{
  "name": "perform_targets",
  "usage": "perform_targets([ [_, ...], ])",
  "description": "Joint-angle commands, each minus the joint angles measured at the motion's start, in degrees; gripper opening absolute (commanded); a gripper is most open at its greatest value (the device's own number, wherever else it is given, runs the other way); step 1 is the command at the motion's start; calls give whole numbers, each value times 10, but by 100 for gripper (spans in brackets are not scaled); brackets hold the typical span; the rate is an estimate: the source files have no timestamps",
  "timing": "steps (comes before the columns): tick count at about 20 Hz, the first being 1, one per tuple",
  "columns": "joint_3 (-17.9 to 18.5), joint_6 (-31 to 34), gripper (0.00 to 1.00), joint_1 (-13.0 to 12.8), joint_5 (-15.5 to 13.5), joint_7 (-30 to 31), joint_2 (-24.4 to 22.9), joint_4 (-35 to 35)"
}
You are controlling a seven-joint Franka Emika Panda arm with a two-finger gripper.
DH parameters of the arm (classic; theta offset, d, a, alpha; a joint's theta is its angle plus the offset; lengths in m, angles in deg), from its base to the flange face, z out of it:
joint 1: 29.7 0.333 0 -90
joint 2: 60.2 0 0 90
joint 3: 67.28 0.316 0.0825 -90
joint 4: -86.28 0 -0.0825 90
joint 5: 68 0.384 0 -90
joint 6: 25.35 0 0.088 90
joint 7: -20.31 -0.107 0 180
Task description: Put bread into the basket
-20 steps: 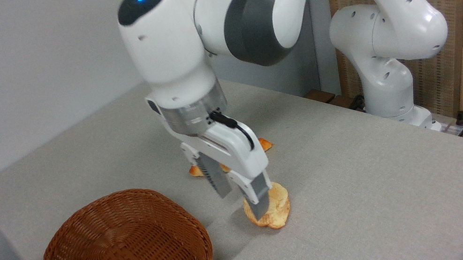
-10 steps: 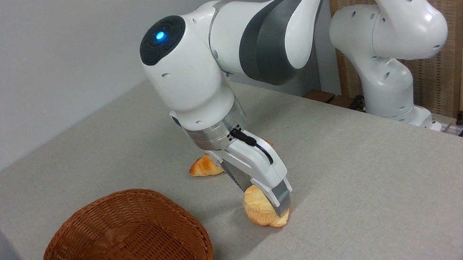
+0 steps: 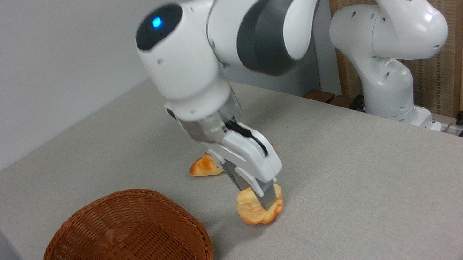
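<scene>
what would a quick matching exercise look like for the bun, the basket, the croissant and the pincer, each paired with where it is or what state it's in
Things:
1. bun
2. basket
3. croissant
4. pincer

Places or states:
A. empty, at the near left of the table
B. partly hidden behind the arm, farther back
C. closed on a piece of bread
D. held between two fingers, right of the basket

Pairs: 1-D, 2-A, 3-B, 4-C

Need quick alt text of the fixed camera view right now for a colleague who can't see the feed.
A white robot arm's gripper is closed on a small yellow-orange bun, at or just above the grey table. An empty brown wicker basket sits to the left, and a second bread piece lies behind the arm.
</scene>
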Motion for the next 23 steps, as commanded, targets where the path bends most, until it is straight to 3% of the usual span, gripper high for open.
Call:
perform_targets([
  [1, 19, -2, 33, -3, -19, -9, -10, -64],
  [4, 14, -61, 42, -4, -42, -4, 22, -117],
  [5, 12, -87, 52, -6, -63, 1, 36, -130],
  [6, 11, -113, 81, -7, -85, 15, 49, -140],
  [7, 10, -134, 98, -9, -85, 50, 59, -142],
  [10, -4, -160, 100, -9, -83, 71, 67, -142],
  [18, 4, -153, 100, -4, -83, 70, 55, -142],
  [22, 26, -35, 100, -3, -77, 74, 32, -142],
  [23, 33, -9, 100, -3, -64, 81, 30, -141],
])
